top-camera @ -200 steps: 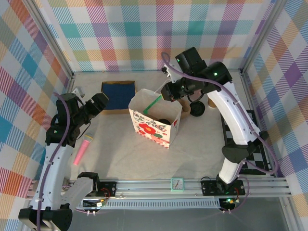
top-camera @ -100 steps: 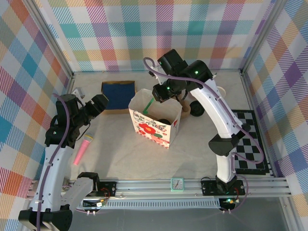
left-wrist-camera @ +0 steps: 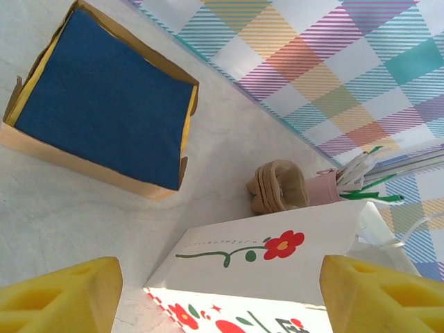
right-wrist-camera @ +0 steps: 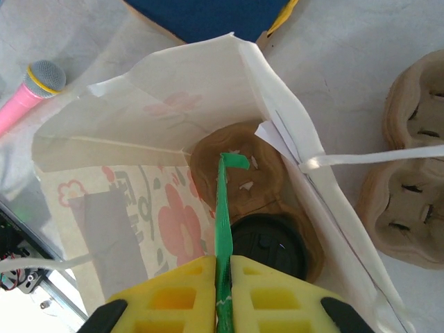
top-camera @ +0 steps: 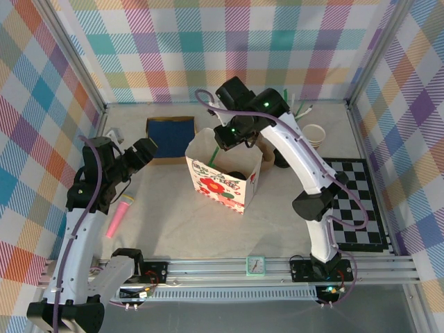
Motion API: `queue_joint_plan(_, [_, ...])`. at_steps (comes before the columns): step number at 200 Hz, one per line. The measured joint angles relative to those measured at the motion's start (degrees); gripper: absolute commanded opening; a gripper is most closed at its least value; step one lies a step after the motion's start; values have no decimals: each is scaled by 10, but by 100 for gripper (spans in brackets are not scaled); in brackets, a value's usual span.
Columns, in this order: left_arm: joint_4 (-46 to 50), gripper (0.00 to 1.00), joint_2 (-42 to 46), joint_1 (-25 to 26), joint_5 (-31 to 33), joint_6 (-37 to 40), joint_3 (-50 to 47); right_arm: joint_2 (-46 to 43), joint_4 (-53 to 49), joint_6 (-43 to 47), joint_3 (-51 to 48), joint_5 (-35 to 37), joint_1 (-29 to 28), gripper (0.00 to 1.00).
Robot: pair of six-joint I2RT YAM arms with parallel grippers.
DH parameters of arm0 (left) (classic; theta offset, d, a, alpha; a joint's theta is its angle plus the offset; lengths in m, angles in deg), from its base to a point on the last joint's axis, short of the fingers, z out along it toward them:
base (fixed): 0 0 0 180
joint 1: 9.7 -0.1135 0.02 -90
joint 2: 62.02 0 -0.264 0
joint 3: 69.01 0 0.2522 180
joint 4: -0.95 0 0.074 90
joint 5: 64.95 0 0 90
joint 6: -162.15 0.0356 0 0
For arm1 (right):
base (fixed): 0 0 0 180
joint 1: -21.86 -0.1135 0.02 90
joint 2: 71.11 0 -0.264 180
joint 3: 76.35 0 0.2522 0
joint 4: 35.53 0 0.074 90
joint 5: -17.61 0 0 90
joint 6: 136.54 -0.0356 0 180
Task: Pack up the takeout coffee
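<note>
Your right gripper (right-wrist-camera: pixel 222 277) pinches a green straw (right-wrist-camera: pixel 223 201) above the bag (right-wrist-camera: pixel 118 139); the takeout coffee (right-wrist-camera: pixel 267 243) sits inside already — next, lower the straw in gently; your left gripper (left-wrist-camera: pixel 220 295) hangs wide open, empty.

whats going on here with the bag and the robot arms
The right gripper is shut on a green straw, holding it over the open white flowered bag. Down inside the bag a coffee cup with a black lid sits in a brown cup tray. The left gripper hangs open off to the side, holding nothing, near a flat box with blue inside.
</note>
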Motion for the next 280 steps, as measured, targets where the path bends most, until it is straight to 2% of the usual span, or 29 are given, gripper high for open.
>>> queue_joint_plan(165, [0,75,8,18,7,0,-12,71,-2,0,29,47,-32,15])
queue_joint_plan(187, [0,75,8,21,9,0,-12,72,-1,0,33,48,-38,22])
queue_joint_plan(203, [0,75,7,24,11,0,-12,73,0,-1,37,49,-43,38])
queue_joint_plan(280, [0,75,-2,30,13,0,-12,55,23,-1,58,56,-54,40])
